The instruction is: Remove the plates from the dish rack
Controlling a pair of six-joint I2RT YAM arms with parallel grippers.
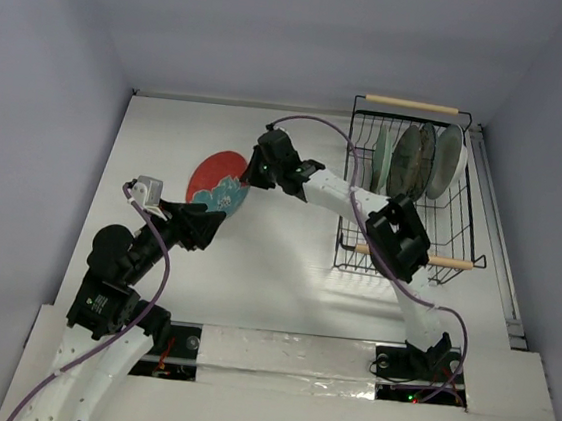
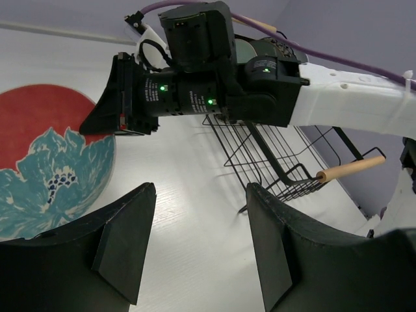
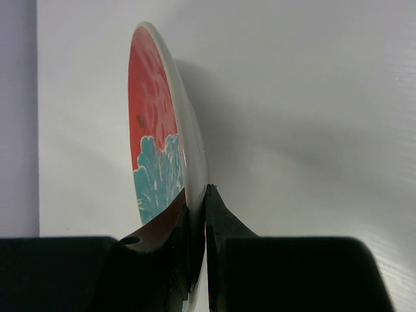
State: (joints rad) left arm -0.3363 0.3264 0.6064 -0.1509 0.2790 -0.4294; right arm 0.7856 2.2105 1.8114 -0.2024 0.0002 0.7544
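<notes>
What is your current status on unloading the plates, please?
Right gripper shut on red plate rim; left gripper open, near it. Red plate out of dish rack; four plates standing in rack. Nothing blocking seen.

I see the round red teal-flowered plate (image 1: 216,179) towards the white table's (image 1: 285,271) left; the black wire dish rack (image 1: 458,217), far right, holds four upright plates (image 1: 412,159).

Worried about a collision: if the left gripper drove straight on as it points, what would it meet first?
Probably the bare table beside the red plate; if it runs level, the right arm's wrist above. Depth is unclear.
</notes>
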